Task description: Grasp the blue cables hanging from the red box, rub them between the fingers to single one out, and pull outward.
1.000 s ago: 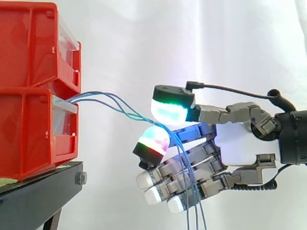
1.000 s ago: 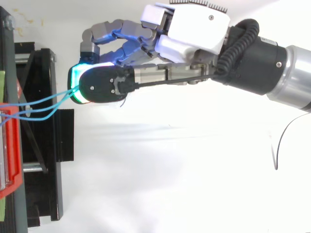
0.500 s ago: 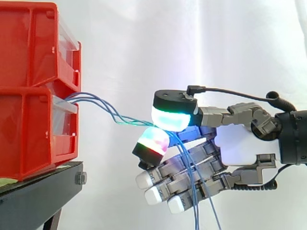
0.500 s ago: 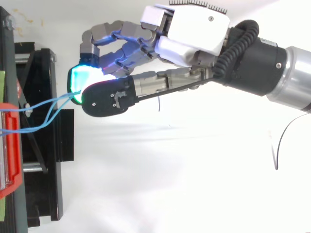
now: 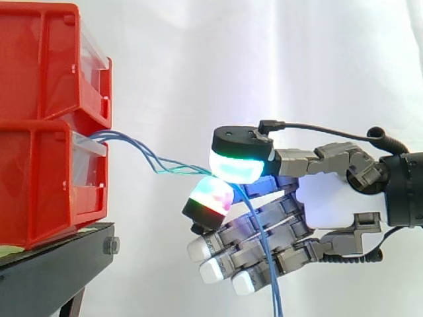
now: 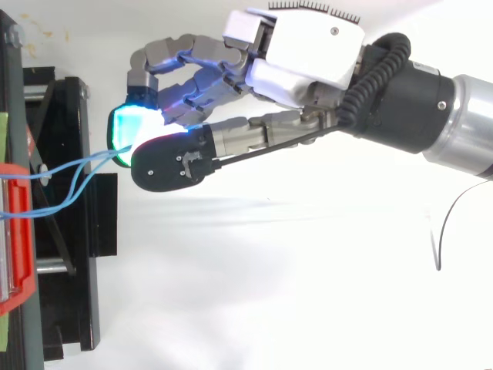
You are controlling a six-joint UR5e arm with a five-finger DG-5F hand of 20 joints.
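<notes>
Blue cables leave the front of the lower red box, which sits on the black stand, arch out a little, and slope down to the hand. There they are pinched between two glowing pads, one green-cyan on top and one multicoloured just beneath it. The remaining fingers are curled below and hold nothing.

The step in hand looks like the rubbing. To do it well, the two pads should slide across each other under light pressure so that the strands roll side by side instead of stacking. Any outward pull should wait until one strand alone sits between the pads. Too hard a squeeze would likely drag the whole bundle, and the slack between box and hand leaves little warning.

From the side, the free ends drop past the pinch, in front of the curled fingers, and run out at the lower edge. That view also shows the bins are stacked. From above, the cables fan apart sideways near the box and converge at the pads, with the hand reaching in from the right. How many strands lie in the pinch cannot be told from either view.
</notes>
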